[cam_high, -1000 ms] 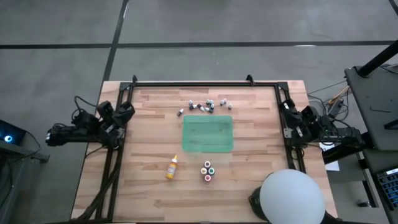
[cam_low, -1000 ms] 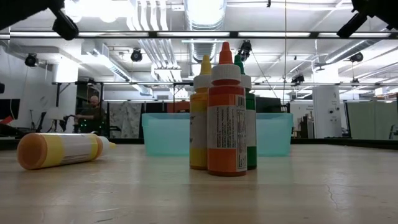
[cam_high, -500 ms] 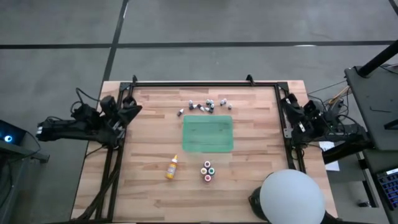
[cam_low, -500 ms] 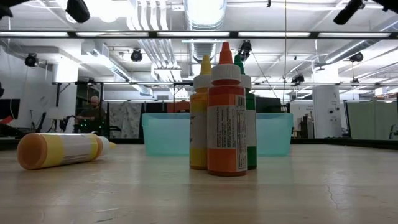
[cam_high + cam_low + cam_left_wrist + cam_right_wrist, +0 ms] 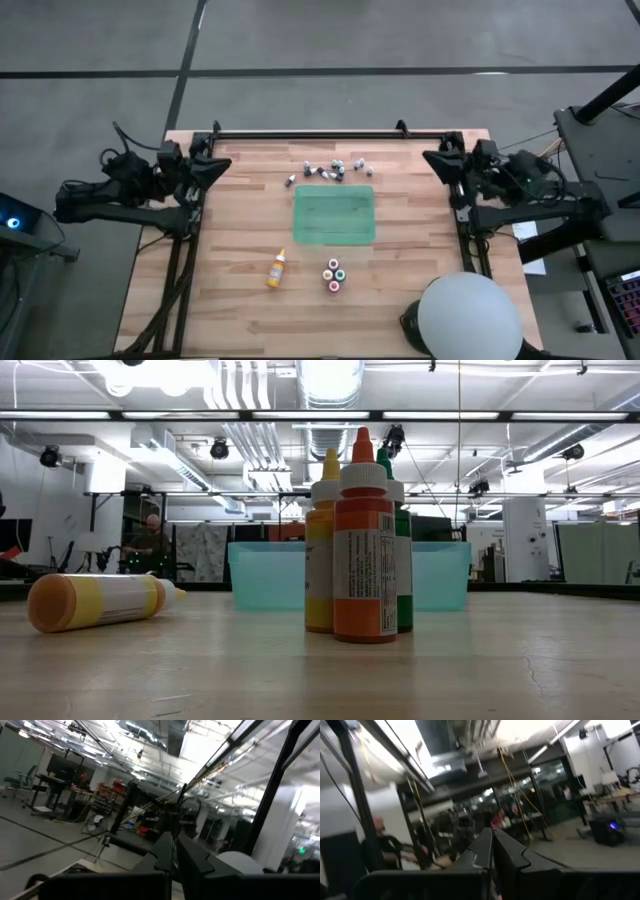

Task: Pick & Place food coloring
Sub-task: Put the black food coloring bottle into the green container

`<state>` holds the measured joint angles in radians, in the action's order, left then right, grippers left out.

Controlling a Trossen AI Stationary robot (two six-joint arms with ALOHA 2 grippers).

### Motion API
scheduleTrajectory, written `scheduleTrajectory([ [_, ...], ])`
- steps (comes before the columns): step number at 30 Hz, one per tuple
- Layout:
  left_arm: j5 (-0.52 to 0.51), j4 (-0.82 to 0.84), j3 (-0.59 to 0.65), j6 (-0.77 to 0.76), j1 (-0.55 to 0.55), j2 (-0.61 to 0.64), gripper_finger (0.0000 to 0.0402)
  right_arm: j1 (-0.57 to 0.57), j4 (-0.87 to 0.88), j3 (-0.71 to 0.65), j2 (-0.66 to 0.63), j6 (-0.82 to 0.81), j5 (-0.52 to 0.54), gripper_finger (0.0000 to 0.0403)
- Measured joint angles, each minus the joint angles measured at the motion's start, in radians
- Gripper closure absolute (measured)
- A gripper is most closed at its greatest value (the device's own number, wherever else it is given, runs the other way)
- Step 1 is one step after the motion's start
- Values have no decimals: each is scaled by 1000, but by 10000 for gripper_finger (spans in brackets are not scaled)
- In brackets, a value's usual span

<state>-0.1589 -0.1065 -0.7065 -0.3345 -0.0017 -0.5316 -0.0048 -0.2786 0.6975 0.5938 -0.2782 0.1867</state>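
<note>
Food coloring bottles sit in three places — a scatter of tiny ones (image 5: 330, 170) beyond the green bin (image 5: 334, 215), a standing cluster (image 5: 335, 275) near it, and a yellow-orange dropper bottle (image 5: 276, 269) apparently lying down. Left gripper (image 5: 222, 164) and right gripper (image 5: 432, 160) hover at opposite table edges — both closed, empty.
</note>
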Motion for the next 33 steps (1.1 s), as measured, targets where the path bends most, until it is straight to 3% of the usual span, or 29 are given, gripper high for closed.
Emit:
scheduleTrajectory([
  [7, -37, 100, -63, 64, 0, -35, 401, -6, 183, 194, 168, 23, 6, 394],
  [17, -80, 140, -57, 87, 0, -35, 401, -5, 439, 374, 360, 51, 108, 394],
  [26, -79, 163, -57, 85, 0, -37, 401, -6, 599, 471, 487, 16, 173, 394],
  [33, -79, 168, -56, 95, 0, -37, 401, -6, 628, 469, 517, -5, 180, 394],
])
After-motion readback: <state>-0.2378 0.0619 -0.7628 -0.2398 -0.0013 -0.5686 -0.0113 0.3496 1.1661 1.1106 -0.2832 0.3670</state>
